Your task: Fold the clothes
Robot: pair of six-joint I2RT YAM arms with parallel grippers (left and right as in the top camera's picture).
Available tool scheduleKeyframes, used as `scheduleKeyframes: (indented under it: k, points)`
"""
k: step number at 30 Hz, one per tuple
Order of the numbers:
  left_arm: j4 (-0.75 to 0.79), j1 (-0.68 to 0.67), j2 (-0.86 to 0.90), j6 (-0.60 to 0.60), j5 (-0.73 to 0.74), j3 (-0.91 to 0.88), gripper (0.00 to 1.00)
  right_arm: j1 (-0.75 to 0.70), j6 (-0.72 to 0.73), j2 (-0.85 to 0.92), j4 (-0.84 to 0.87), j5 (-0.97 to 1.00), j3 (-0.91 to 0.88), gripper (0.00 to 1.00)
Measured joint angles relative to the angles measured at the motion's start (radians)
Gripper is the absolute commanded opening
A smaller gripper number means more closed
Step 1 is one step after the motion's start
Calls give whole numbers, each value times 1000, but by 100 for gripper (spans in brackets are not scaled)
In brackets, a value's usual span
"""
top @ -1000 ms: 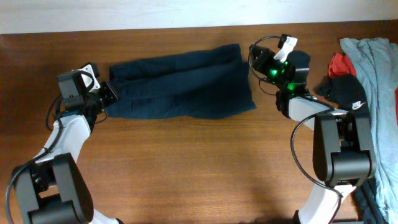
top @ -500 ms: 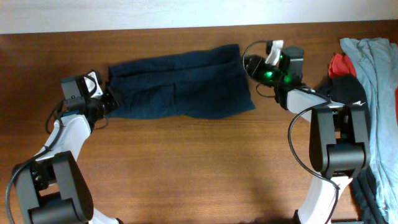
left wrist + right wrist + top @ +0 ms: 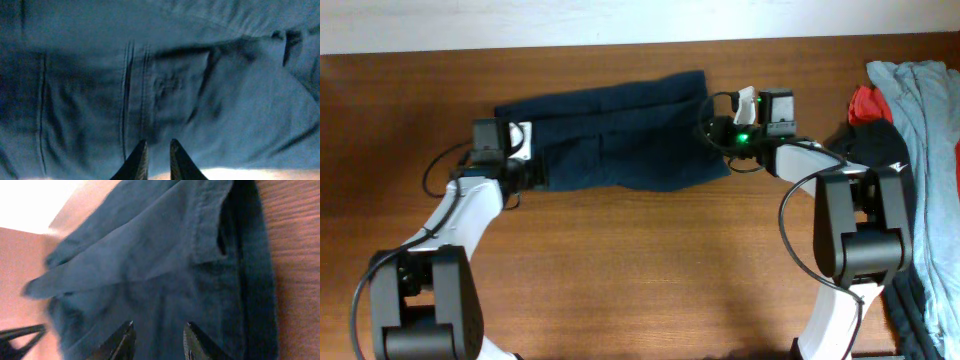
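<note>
Since the arms were last noted standing off either end of it, both have closed in on the shorts point(image 3: 620, 140), and that is the whole change; the wooden table point(image 3: 620, 270) under the shorts is as it was. The shorts lie flat and lengthways, dark navy, with a flap already folded over on top. Well off the right end of the shorts sits the spare heap: grey shirt point(image 3: 920, 110), black garment with a white swoosh point(image 3: 880, 150), a scrap of red point(image 3: 865, 102), none of it disturbed. The left arm, a second ago wholly outside the left end of the shorts, now reaches over that end near the lower edge, and the lower left corner no longer shows past it: covered or nudged inward, unclear which. The right arm has dropped from beyond the upper right corner of the shorts to the right edge. Right gripper point(image 3: 159, 324): jaws parted, poised above the hem and seam, holding nothing. Left gripper point(image 3: 157, 143): jaws drawn nearly together, a thin slit between, tips over the stitched panel by the near edge; whether they nip cloth I cannot tell. Judgement: both ends are being taken up for a further fold not yet begun.
</note>
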Motion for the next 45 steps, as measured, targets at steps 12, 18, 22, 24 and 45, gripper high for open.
scheduleKeyframes:
  k: [12,18,22,24,45]
  points:
    - [112,-36,0,23,-52,45,28,98,6,101,282,259,7,37]
    - [-5,-1,0,26,-11,48,61,31,-175,-80,-79,206,10,55]
    - [-50,54,0,26,-15,48,62,11,-246,-338,-350,205,23,53]
    - [-26,72,5,30,-27,48,62,14,-255,-375,-404,204,38,46]
    - [-259,77,195,37,26,151,5,71,-301,-60,-665,320,69,4]
